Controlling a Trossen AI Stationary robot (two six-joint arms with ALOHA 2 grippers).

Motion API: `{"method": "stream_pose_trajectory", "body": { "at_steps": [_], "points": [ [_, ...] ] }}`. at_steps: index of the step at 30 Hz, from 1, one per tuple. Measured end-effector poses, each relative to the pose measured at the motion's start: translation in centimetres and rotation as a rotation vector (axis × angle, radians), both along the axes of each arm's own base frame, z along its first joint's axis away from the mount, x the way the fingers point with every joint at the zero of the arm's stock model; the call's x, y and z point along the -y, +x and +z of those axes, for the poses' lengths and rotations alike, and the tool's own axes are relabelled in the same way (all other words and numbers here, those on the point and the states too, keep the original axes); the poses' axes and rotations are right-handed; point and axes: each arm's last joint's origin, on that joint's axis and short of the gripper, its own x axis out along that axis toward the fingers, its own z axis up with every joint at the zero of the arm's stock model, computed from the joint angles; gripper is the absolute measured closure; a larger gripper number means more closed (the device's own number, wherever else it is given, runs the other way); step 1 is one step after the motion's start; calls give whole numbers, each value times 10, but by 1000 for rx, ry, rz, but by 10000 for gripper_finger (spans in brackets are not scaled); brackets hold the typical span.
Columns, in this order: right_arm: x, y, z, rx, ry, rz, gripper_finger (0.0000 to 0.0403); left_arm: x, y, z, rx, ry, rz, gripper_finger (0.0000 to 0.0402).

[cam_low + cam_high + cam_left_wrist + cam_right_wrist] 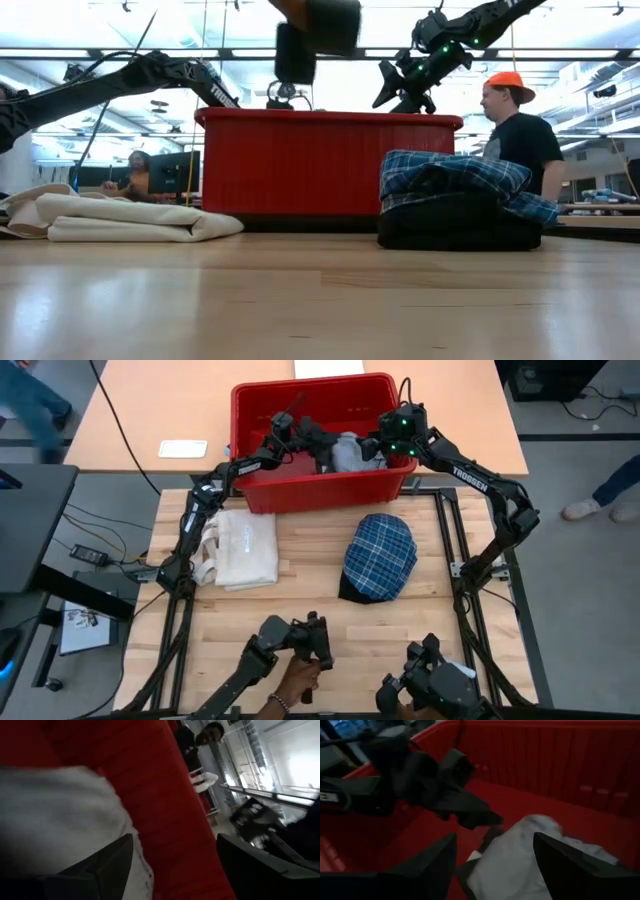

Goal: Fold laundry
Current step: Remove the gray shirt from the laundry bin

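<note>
Grey garment (349, 453) half-hidden in bin (300, 488) (arms overhead).

A robotics lab or open research workspace. A butcher-block wooden worktop (300, 610) sits in a black metal frame, with two dark robot arms mounted at its sides. Cables (95, 525) trail across a grey floor beside it. Behind the worktop is a long tan table (160, 405). The level view shows bright ceiling lights, computer monitors (170, 172) and a standing person in an orange cap (520, 130).
</note>
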Motion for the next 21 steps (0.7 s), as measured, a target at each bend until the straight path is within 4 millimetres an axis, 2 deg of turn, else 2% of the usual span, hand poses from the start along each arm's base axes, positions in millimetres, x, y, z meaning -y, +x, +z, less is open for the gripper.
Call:
{"method": "stream_pose_trajectory", "body": {
  "at_steps": [5,9,11,15,21],
  "points": [
    [0,0,1,7,-4,4,133,0,-13,27,-31,67,7,137],
    [0,1,1,20,8,15,133,7,-24,40,-175,53,22,160],
    [0,1,1,27,8,21,133,11,-27,34,-261,-25,15,166],
    [-1,2,2,45,12,32,133,21,-24,8,-404,-176,-25,162],
    [-3,4,3,56,15,58,133,38,-3,-2,-472,-203,-11,127]
  ]
}}
